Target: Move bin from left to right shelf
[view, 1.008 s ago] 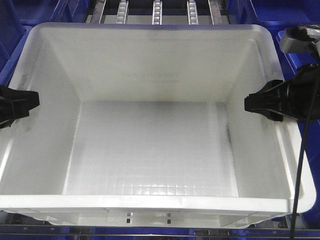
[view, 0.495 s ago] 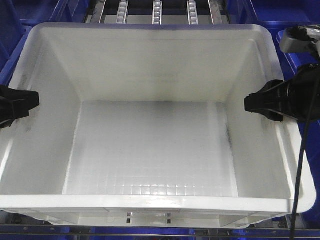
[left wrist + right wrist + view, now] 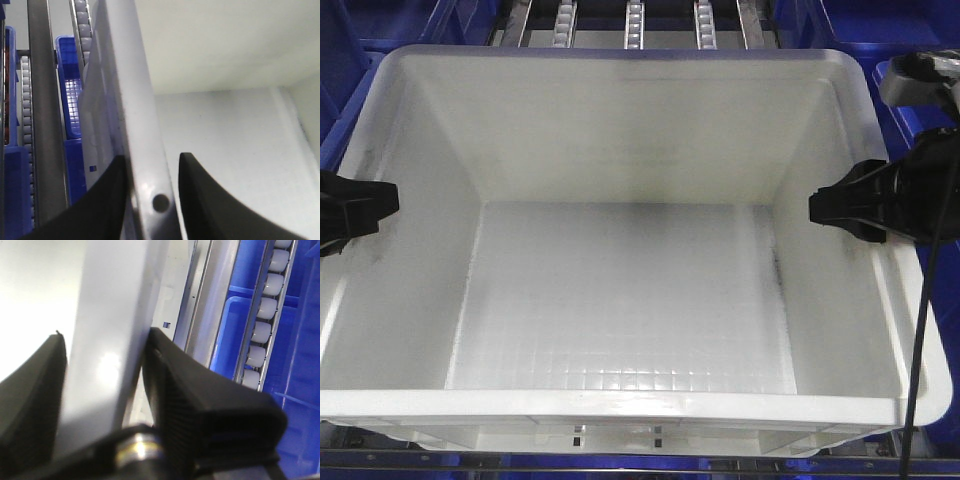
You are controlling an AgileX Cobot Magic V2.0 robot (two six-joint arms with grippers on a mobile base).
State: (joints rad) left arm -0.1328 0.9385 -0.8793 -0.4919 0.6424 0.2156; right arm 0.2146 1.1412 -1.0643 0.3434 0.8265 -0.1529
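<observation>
- Our left gripper (image 3: 149, 180) pinched the left rim of the white bin (image 3: 620, 140) between narrow fingers.
- Our right gripper (image 3: 105, 385) clamped its right rim likewise.
- The bin was held in front of roller rails (image 3: 634, 22), blue totes (image 3: 910, 25) on either side.

- Left gripper (image 3: 382, 203) is showing matte black, with smooth wedge-shaped fingers (image 3: 205, 200) curving toward the tips.
- Right gripper (image 3: 825, 207) is showing black too, its pads (image 3: 172, 410) carrying fine ribbing.
- A shiny metal ring (image 3: 140, 450) is glinting at the finger base.
- A thin black cable (image 3: 920, 340) is trailing behind the right gripper.
- A grey housing (image 3: 915, 78) is showing above it.
</observation>
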